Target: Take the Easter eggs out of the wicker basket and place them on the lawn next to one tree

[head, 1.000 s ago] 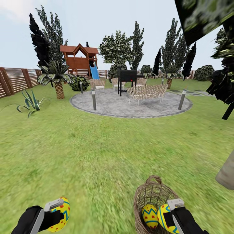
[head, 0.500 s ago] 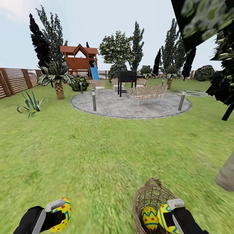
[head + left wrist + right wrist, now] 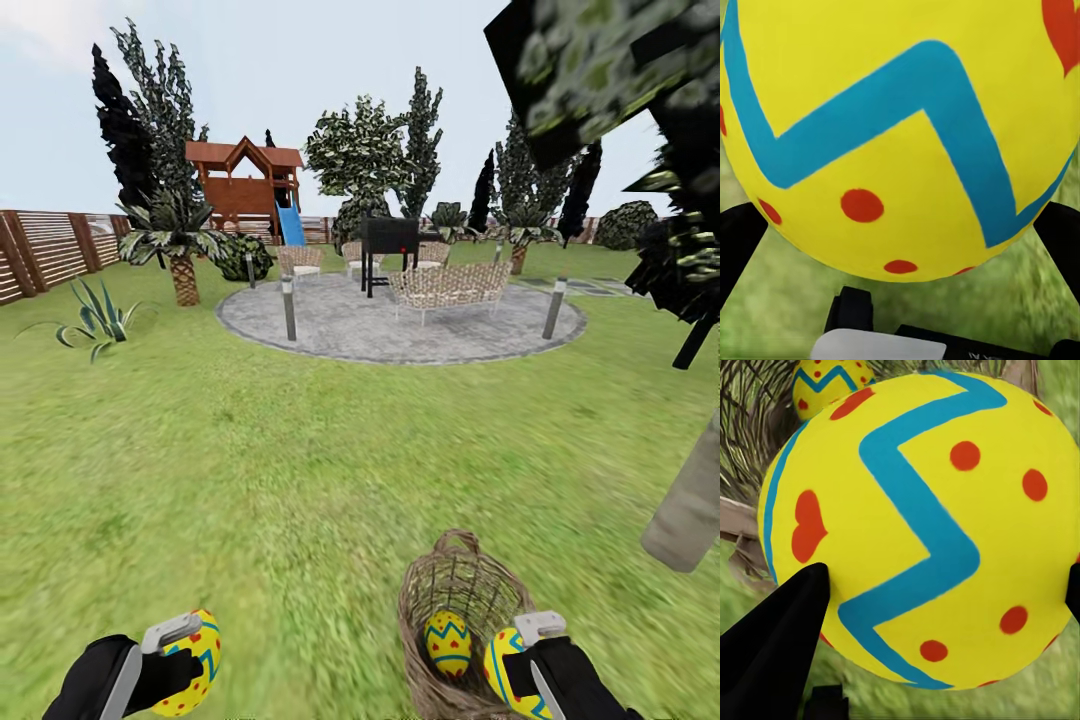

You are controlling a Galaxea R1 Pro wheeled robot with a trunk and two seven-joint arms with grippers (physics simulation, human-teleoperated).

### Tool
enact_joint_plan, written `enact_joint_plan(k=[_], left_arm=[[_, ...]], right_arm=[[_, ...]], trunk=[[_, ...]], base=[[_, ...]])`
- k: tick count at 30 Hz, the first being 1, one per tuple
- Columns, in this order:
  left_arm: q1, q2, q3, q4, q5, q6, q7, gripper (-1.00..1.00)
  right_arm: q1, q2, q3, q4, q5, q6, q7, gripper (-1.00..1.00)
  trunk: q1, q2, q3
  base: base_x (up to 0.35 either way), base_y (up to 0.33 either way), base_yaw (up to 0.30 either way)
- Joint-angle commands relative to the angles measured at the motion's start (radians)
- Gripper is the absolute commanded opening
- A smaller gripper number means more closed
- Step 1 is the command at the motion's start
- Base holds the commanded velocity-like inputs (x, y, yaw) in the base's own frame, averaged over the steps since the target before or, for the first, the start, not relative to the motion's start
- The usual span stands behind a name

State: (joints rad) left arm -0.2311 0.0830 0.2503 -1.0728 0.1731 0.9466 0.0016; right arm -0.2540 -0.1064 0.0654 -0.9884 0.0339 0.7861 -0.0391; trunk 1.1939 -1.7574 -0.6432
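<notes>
Eggs: 1 in each pincer (image 3: pixel 185 655) (image 3: pixel 520 665), 1 in the wicker basket (image 3: pixel 430 590)

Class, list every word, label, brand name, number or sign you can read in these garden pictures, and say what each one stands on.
None can be read.
Egg in the left end effector: only a blue zigzag and red dots, no lettering.
Egg in the right end effector: zigzag, dots and a red heart, no text.
Egg in the wicker basket: pattern only.
Pale plate on the left wrist: a faint dark mark beside it, too small to read.
</notes>
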Motion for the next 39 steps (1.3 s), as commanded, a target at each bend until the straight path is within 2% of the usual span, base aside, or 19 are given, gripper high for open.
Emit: enact_joint_plan(k=[1, 13, 21, 35, 39], left_arm=[[-0.001, 0.0, 0.001, -0.001, 0.004, 0.005, 0.0, -1.0], [-0.001, 0.0, 0.001, 0.001, 0.003, 0.006, -0.002, -1.0], [-0.001, 0.0, 0.001, 0.013, 0.006, 0.006, -0.01, -1.0], [-0.001, -0.017, 0.001, 0.014, 0.003, 0.005, -0.013, -1.0], [-0.001, -0.028, 0.0, 0.014, 0.003, 0.005, -0.013, -1.0]], right_arm=[[-0.001, -0.002, 0.004, -0.001, 0.003, 0.005, -0.002, -1.0], [-0.001, -0.002, 0.004, -0.001, 0.003, 0.005, -0.003, -1.0], [-0.001, -0.001, 0.004, -0.001, 0.003, 0.005, -0.003, -1.0], [-0.001, -0.001, 0.004, -0.001, 0.003, 0.005, -0.004, -1.0], [-0.001, -0.001, 0.004, -0.001, 0.003, 0.005, -0.003, -1.0]], trunk=[[0.0, -0.001, -0.001], [0.0, -0.001, -0.001], [0.0, -0.001, -0.001], [0.0, -0.001, -0.001], [0.0, -0.001, -0.001]], base=[[-0.042, -0.146, 0.0], [0.071, -0.295, 0.0], [-0.043, -0.303, 0.0], [-0.012, -0.316, 0.0], [-0.149, -0.272, 0.0]])
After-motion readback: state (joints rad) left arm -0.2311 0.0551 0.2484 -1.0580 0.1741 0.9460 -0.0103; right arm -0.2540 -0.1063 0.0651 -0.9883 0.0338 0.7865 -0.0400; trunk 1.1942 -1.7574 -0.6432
